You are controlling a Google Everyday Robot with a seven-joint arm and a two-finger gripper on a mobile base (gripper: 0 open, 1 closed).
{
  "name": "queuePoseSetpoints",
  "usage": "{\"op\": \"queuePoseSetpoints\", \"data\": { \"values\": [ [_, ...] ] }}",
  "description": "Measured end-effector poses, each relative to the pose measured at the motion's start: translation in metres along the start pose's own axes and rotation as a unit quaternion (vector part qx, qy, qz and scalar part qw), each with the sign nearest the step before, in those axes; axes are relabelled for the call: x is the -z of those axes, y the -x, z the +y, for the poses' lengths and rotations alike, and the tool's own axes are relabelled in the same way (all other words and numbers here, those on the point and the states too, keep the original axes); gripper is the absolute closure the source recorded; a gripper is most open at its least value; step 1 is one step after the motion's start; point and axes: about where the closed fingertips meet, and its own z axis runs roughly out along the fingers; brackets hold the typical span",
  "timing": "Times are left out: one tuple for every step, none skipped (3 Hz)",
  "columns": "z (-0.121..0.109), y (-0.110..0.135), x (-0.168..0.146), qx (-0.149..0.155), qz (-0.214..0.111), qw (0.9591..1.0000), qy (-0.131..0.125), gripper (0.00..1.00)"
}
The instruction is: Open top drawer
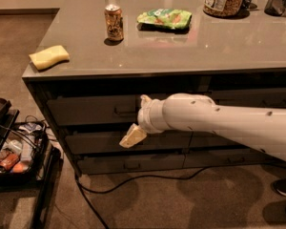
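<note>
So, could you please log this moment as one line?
task: open top drawer | gripper: at its handle | state: looks closed

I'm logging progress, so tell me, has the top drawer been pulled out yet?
No, the top drawer sits flush with the drawer below it, and the hand is in front of its middle.
</note>
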Motion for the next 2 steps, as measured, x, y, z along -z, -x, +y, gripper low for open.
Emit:
{"op": "queuePoseSetpoints", "data": {
  "values": [
    [-0.0013, -0.0044, 0.0097, 0.002, -0.013, 0.9999, -0.006, 0.00],
    [-0.0038, -0.0055, 0.0072, 0.010, 0.001, 0.9999, -0.012, 0.00]
  ]
}}
